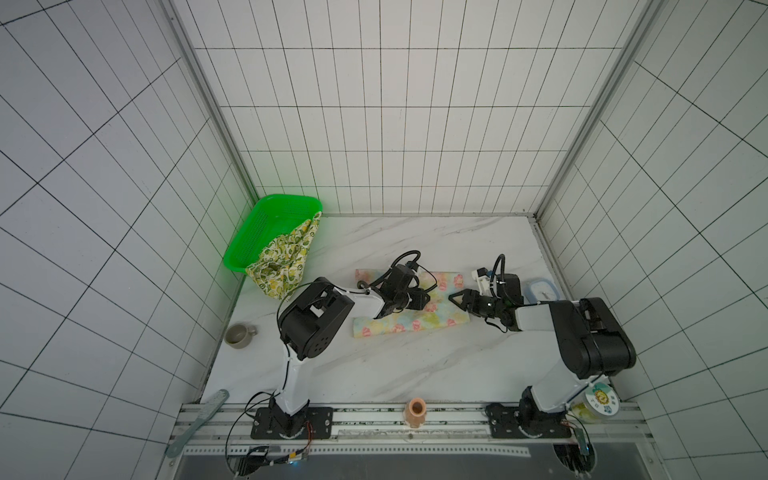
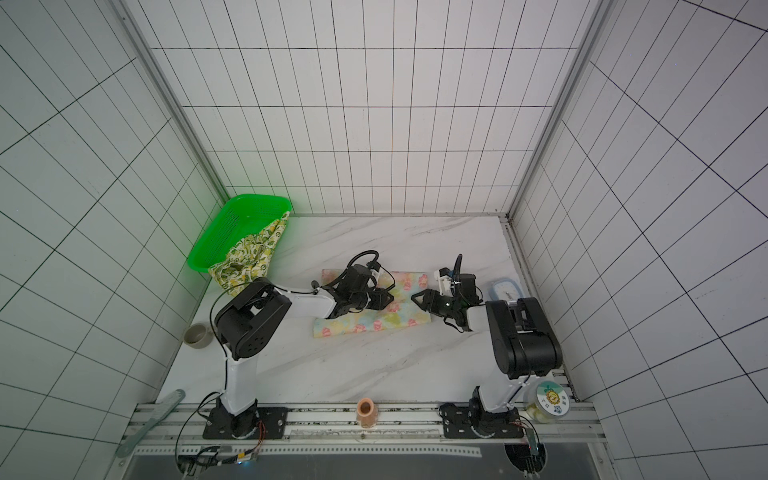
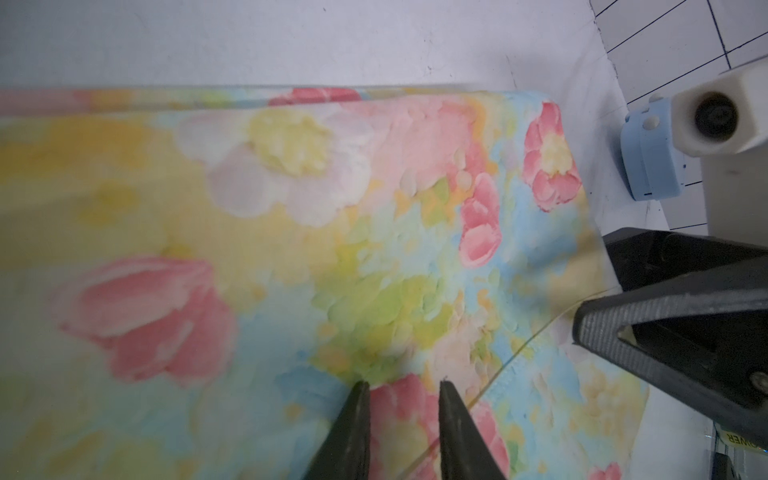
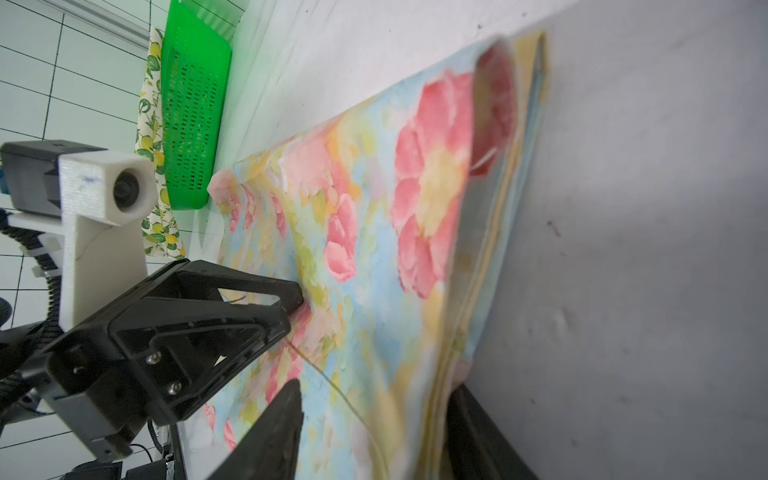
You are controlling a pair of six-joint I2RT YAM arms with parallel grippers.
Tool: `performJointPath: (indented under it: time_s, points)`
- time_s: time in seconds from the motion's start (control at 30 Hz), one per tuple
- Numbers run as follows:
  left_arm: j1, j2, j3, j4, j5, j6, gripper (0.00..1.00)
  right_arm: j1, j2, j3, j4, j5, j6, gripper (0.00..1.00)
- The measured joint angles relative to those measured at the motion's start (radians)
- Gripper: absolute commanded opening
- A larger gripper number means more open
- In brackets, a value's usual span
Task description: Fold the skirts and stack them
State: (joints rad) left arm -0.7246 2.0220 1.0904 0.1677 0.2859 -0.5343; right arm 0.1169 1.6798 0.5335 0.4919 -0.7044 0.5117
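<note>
I'm mid-fold on the floral skirt, flat on the table. My left gripper, narrowly parted, seems to pin it; the right gripper gapes wide astride its edge. Next: close, carry over. The lemon skirt, number 2, drapes off the basket.

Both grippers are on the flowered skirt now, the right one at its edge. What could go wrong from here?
The right gripper straddles the stacked edge layers of the flowered skirt; closing may catch only some, opening the fold.
The left gripper seems to rest its tips on the cloth close by; a pull could bunch it, or the grippers could bump.
A loose thread lies beside the left gripper and may snag.
</note>
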Motion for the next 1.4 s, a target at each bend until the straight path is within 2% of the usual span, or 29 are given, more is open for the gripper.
performJointPath:
  time_s: [0.27, 0.5, 0.57, 0.67, 0.7, 0.77, 0.93, 1.17, 1.4]
  points:
    - [0.0, 0.009, 0.005, 0.015, 0.003, -0.005, 0.29, 0.006, 0.007, 0.0, 0.008, -0.016, 0.02, 0.51]
    - [0.0, 0.018, 0.005, 0.038, 0.004, -0.015, 0.28, 0.006, 0.018, 0.003, 0.003, -0.044, 0.022, 0.51]
    - [0.0, 0.02, 0.005, 0.043, 0.004, -0.019, 0.28, 0.006, 0.029, 0.006, 0.01, -0.06, 0.021, 0.42]
    - [0.0, 0.021, 0.005, 0.047, 0.003, -0.024, 0.28, 0.006, 0.043, 0.008, -0.005, -0.068, 0.016, 0.18]
    - [0.0, 0.021, 0.005, 0.047, 0.003, -0.025, 0.28, 0.006, 0.044, 0.008, -0.02, -0.068, 0.024, 0.16]
    - [0.0, 0.02, 0.005, 0.047, 0.003, -0.027, 0.27, 0.008, 0.04, 0.014, -0.061, -0.068, 0.009, 0.0]
    - [0.03, -0.007, -0.022, 0.045, 0.005, -0.039, 0.27, 0.013, -0.029, 0.111, -0.293, -0.014, -0.066, 0.0]
    - [0.157, -0.124, -0.143, 0.046, 0.013, -0.069, 0.27, 0.014, -0.085, 0.365, -0.657, 0.171, -0.214, 0.0]
    - [0.135, -0.187, -0.299, 0.103, 0.061, -0.104, 0.27, 0.014, -0.062, 0.5, -0.904, 0.31, -0.283, 0.0]
